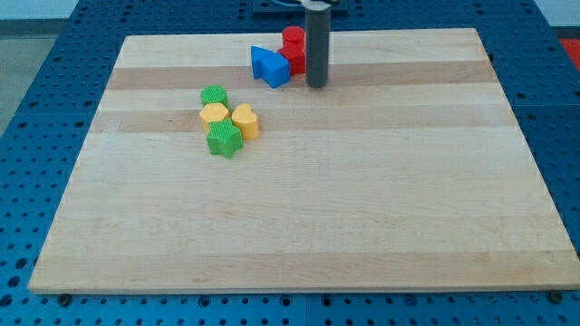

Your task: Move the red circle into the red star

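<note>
Camera view shows a pale wood board [299, 208] w/ lengthwise grain stripes, sitting on a blue perforated bench [54, 54]. Rod comes down from the view's top; my tip [315, 86] is on the board, just a bare rod end, no jaws, holding nothing. It's right beside the red star [297, 61] on its right. Red circle [293, 37] touches the star from behind. Two blue blocks [270, 66] sit left of the star. Further left & lower: green circle [214, 94], yellow hexagon-ish block [215, 113], yellow block [246, 120], green star [224, 139], all bunched together.

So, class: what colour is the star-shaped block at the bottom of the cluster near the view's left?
Green: the star-shaped block shows clearly in the camera view.
</note>
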